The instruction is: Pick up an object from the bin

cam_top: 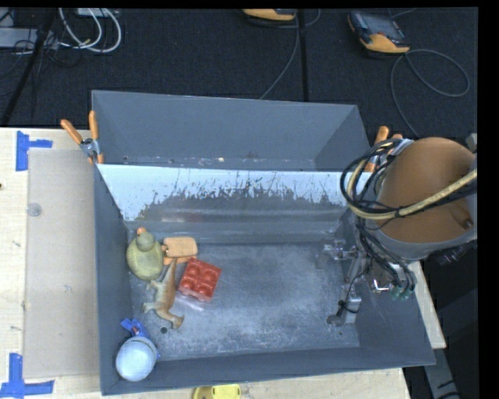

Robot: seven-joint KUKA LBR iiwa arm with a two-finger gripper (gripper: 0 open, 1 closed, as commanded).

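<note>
Matt, scuffed grey metal bin (234, 343); glossy red plastic block (198, 280); smooth white ball (136, 359).

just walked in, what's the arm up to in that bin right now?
The arm reaches in from the right, and its end effector sits low over the right side of the grey bin. The loose things all lie on the left: a green pear-shaped toy, a red studded block, a tan flat piece and a white ball in the front left corner. The end effector is well apart from all of them, so nothing has been picked yet.

Dark floor (195, 54), trailing cables (92, 11)
</note>
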